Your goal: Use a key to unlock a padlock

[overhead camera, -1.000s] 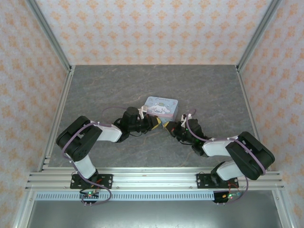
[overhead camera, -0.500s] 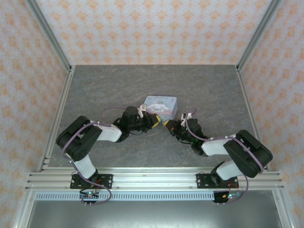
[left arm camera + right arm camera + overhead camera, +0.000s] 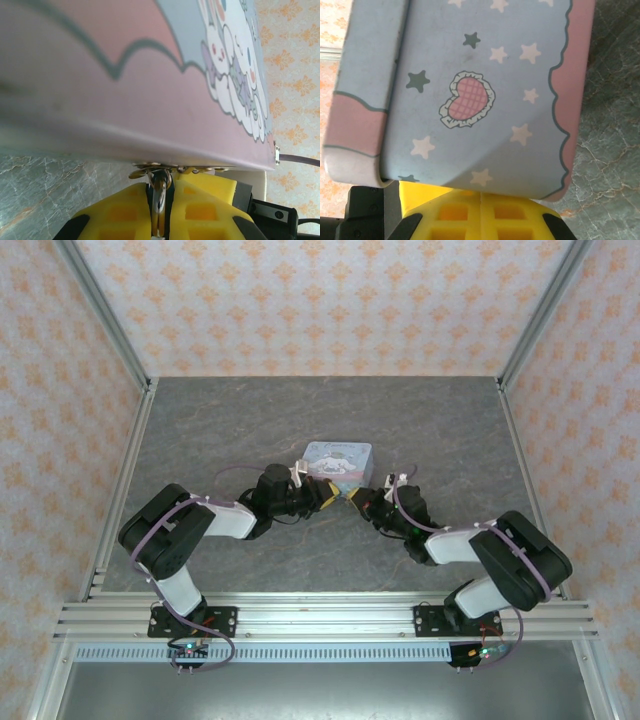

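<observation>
L arm (image 3: 215, 520) and R arm (image 3: 450, 545) reach in from near edge and meet at near side of box (image 3: 337, 460).

L fingers (image 3: 120, 212): clenched on padlock (image 3: 159, 192). Only its thin metal shackle shows, hanging from clasp (image 3: 155, 166) on box's pink side and pinched in the seam btw the yellow halves. Lock body hidden in the grip.

R fingers (image 3: 465, 200): pressed fully together, nothing seen btw them. They sit just under box's blue starred face; contact cannot be told.

Box lies flat mid-bench (image 3: 250, 420), just beyond both arms' ends. Bench grey, marbled. Patterned walls at rear.
</observation>
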{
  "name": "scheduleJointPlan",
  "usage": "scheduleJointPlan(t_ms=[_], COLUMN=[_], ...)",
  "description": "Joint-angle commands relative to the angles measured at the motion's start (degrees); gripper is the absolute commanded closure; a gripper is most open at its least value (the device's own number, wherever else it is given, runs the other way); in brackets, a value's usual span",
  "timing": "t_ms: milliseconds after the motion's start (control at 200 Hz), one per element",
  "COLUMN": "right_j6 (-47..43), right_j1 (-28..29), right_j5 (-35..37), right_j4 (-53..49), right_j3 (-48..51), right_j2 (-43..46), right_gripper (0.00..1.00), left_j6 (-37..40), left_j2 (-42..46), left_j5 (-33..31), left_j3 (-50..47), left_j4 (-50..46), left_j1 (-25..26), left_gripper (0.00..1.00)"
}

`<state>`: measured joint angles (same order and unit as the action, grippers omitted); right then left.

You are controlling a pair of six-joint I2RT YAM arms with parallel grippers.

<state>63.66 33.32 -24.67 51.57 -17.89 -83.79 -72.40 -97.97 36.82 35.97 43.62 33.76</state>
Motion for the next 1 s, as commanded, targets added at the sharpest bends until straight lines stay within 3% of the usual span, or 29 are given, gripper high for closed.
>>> scheduleJointPlan(t_ms=[0, 691, 996], right_j6=[0.52, 2.35, 1.64], right_j1=[-0.07, 2.96, 0.0], right_j5=[-1.43, 0.1, 0.86], right_j4=[5.59, 7.29, 6.94], right_j3=[-2.2, -2.08, -1.45], right_j2=[-1.66, -1.6, -1.94], right_gripper=[1.0, 1.0, 1.0], left_j6=[-2.06, -8.19, -6.7], left_j2=[1.9, 2.16, 3.57], left_j5=[2.94, -1.84, 0.05], left_j3=[1.71, 1.47, 2.01], left_j4=[5.55, 9.11, 7.71], left_j1=[1.4, 1.71, 1.86], left_gripper=[1.0, 1.0, 1.0])
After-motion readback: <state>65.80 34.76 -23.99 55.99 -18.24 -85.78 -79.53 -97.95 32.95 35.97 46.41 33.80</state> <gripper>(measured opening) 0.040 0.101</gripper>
